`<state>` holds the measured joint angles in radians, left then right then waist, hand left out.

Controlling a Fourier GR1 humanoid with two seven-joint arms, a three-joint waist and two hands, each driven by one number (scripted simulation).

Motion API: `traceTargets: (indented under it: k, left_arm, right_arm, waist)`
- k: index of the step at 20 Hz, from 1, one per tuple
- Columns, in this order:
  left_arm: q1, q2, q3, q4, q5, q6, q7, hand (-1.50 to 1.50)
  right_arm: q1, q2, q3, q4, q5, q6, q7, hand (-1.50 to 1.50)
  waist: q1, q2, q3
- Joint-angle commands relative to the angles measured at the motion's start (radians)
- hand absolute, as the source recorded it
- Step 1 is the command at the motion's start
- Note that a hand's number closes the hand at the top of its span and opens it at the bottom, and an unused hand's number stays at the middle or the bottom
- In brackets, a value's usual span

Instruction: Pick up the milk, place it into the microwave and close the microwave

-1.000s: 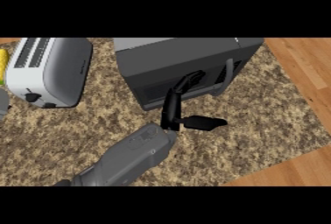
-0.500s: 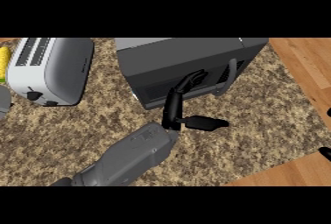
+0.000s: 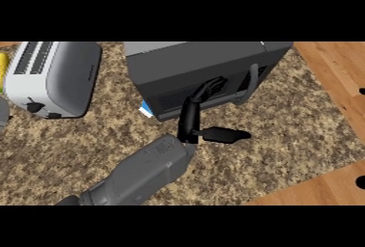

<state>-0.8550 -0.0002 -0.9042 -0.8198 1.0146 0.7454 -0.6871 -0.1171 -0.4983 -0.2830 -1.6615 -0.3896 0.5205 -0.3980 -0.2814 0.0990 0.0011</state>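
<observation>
We see the left hand (image 3: 191,119) stretched out from its grey forearm (image 3: 139,173) toward the microwave (image 3: 192,67), fingers (image 3: 208,89) extended straight against the dark door (image 3: 187,79) and holding nothing, while the thumb (image 3: 222,134) juts out to the right over the speckled worktop (image 3: 285,135). The door's handle (image 3: 249,83) runs just right of the fingertips. Compared with half a second ago, the hand has barely shifted – it stays pressed to the door in much the same pose, and the microwave and the toaster (image 3: 51,77) sit in nearly the same place in the view. A small sliver of blue and white (image 3: 145,109) shows at the microwave's lower left corner, touching its front edge; we cannot tell whether this is the milk, and no carton is otherwise visible. At the right edge two dark bits (image 3: 361,182) show – most likely the right hand, one of them newly appeared higher up – but we cannot tell how its fingers stand. A yellow object (image 3: 2,65) peeks in at the far left beside the toaster
</observation>
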Motion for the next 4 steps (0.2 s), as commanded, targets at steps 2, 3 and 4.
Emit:
traceTargets:
  k: [2,3,4]
  left_arm:
    - [-0.065,0.0,0.057,0.078,0.036,0.018,0.002,-1.5]
    - [-0.058,0.0,0.054,0.075,0.049,0.01,0.003,-1.5]
    - [-0.065,0.0,0.058,0.081,0.045,0.014,-0.009,-1.5]
  right_arm:
    - [-0.035,-0.019,-0.011,0.048,-0.063,0.038,0.016,-1.5]
    - [-0.033,-0.024,-0.009,0.062,-0.068,0.047,0.023,-1.5]
    - [-0.05,-0.034,-0.021,0.074,-0.075,0.043,0.027,-1.5]
  waist:
    - [-0.006,0.009,-0.001]
    - [-0.009,0.009,-0.001]
    - [0.003,0.01,-0.002]
